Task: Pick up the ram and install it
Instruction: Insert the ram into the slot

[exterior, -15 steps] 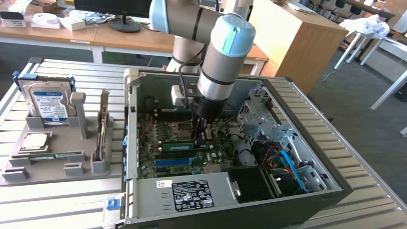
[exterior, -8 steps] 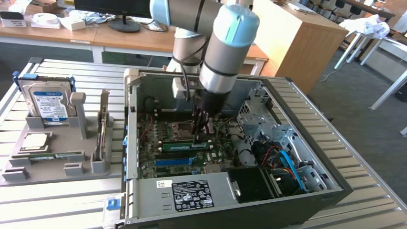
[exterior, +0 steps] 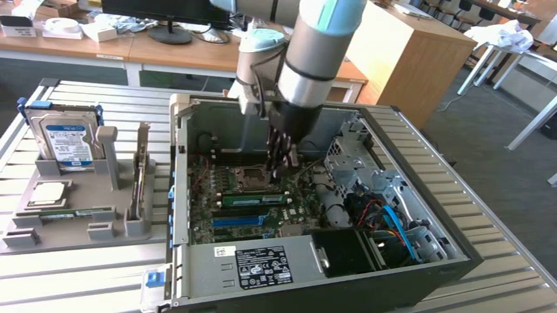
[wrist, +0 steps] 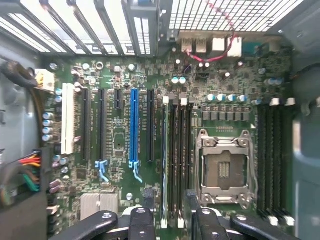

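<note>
On a slatted metal table [exterior: 78, 274] sits an open computer case [exterior: 452, 261]. The gripper [wrist: 170, 212] hangs inside, jaws part open and empty, just above the ram [exterior: 252, 199], which stands in a slot beside the bare processor socket [exterior: 252, 175]. If the stick is only half seated, a brushing finger could tilt it — or snag a slot clip.

1. An open computer case [exterior: 374, 290] lies on its side on the slatted metal surface [exterior: 78, 280], with its motherboard [wrist: 115, 145] facing up.
2. The board carries a metal-framed processor socket [wrist: 222, 170], a blue expansion slot [wrist: 133, 125] and a white slot [wrist: 67, 125].
3. A labelled power supply [exterior: 252, 261] sits inside the case.
4. At the exterior view's left, a grey holder [exterior: 52, 235] carries an upright blue-labelled hard drive [exterior: 68, 140] and a flat silver processor chip [exterior: 48, 191].
</note>
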Action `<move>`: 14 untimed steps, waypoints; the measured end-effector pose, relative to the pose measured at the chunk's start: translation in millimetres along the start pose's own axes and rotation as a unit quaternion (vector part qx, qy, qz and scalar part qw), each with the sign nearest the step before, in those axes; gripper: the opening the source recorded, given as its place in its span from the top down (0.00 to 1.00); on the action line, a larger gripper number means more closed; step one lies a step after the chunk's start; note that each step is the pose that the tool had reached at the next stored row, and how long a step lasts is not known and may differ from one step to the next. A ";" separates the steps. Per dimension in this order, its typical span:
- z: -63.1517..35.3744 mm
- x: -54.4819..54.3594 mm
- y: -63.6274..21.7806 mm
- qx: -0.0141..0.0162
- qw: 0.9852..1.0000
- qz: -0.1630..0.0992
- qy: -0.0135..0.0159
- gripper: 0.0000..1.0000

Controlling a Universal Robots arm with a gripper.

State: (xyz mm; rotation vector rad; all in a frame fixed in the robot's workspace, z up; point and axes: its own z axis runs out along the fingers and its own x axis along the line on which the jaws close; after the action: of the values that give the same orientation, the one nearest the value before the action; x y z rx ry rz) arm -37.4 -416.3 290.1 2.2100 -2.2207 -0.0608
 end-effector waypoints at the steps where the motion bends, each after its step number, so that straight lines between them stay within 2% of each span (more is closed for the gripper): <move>1: -4.5 -0.1 0.1 0.000 1.000 0.000 0.000 0.63; 8: -35.2 -0.8 1.2 0.000 1.000 0.000 0.000 0.63; 14: -56.2 -1.2 1.8 0.000 1.000 0.000 0.000 0.63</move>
State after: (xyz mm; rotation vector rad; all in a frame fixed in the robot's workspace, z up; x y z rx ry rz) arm -37.4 -416.3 346.4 2.2101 -2.2208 -0.0608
